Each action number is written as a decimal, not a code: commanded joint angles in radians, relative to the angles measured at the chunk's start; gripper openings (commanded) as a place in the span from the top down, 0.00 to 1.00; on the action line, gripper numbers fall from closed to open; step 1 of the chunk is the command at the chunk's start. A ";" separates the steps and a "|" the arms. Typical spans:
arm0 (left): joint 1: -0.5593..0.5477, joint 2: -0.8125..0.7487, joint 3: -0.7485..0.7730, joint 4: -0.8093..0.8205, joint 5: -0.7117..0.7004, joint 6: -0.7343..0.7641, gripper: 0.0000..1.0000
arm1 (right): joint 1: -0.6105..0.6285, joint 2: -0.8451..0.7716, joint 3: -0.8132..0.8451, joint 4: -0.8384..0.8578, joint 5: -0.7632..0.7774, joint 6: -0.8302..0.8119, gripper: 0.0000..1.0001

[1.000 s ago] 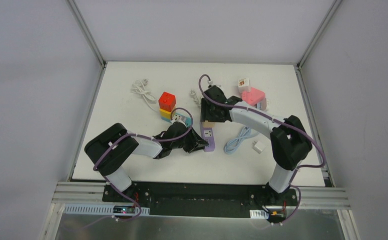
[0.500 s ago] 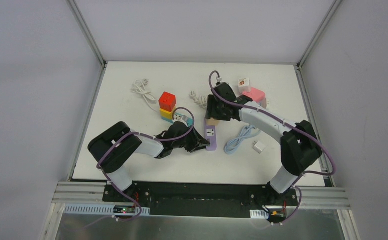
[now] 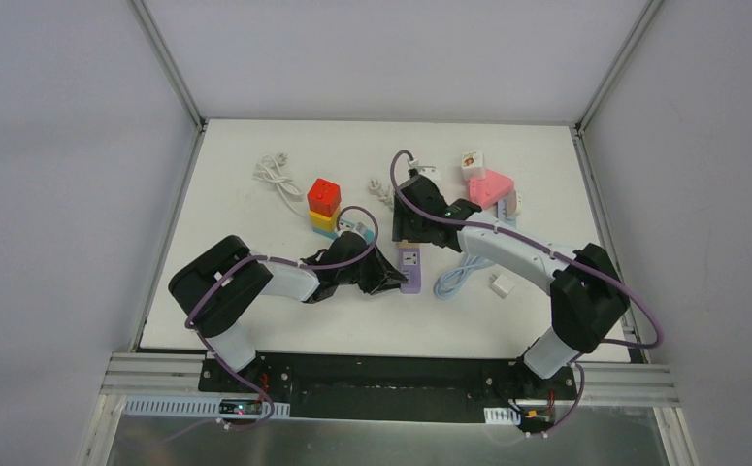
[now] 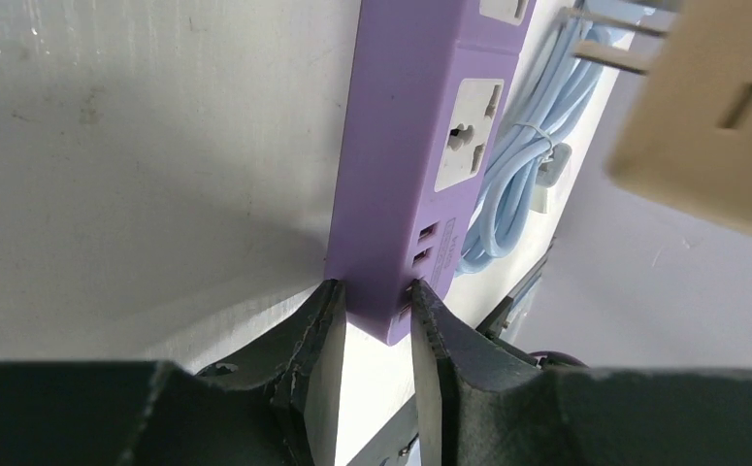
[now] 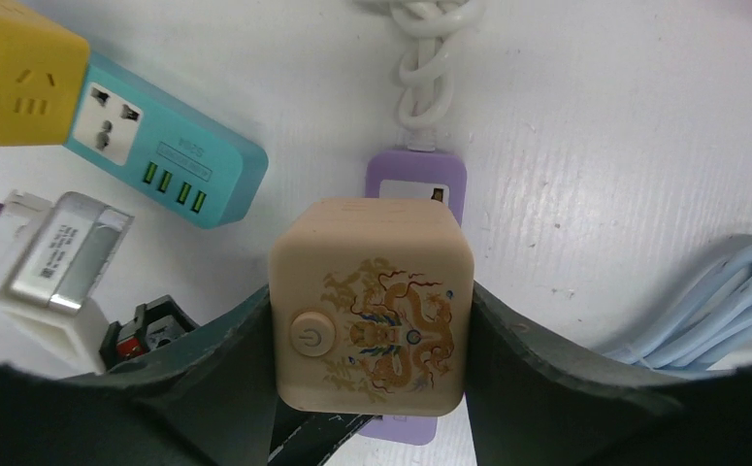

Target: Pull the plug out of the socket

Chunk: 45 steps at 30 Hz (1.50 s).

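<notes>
Left arm, low over the white table point(image 3: 507, 320): the left gripper point(image 4: 374, 303) is clamped across the near end of the purple plastic power strip point(image 4: 396, 146), one finger on the top face, the other on the underside, just by the USB ports. The strip lies on the table, near its middle, pointing away from the arm bases.

Right arm, reaching in from the right: the right gripper point(image 5: 369, 301) grasps the beige cube-shaped plug point(image 5: 372, 243), whose upper face carries a gold dragon print and a round power button. Its dark fingers point(image 5: 226, 349) press on two opposite sides of the cube. The plug hangs directly above the far half of the purple strip. In the left wrist view its metal prongs point(image 4: 609, 53) show bare, out of the socket holes.

A twisted white cord point(image 5: 425, 68) meets the far end of the strip. A coiled light-blue cable point(image 5: 702, 301) lies just right of the strip. To the left sits a teal power strip point(image 5: 168, 155) carrying a yellow cube adapter point(image 5: 13, 87), with a red cube point(image 3: 324, 196) on top of that. A pink block point(image 3: 491, 186) and a small white printed cube point(image 3: 473, 162) stand toward the far right. A small white adapter point(image 3: 501, 284) lies right of the blue cable.
</notes>
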 commanded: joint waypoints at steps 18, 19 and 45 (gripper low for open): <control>0.010 -0.311 0.180 -0.697 -0.177 0.368 0.33 | -0.097 -0.189 -0.040 -0.089 0.003 0.147 1.00; 0.010 -0.338 0.196 -0.735 -0.195 0.392 0.29 | -0.116 -0.210 -0.061 -0.098 0.000 0.152 1.00; 0.015 -0.935 0.139 -1.191 -0.475 0.487 0.01 | -0.322 -0.508 -0.493 -0.214 -0.331 0.386 0.78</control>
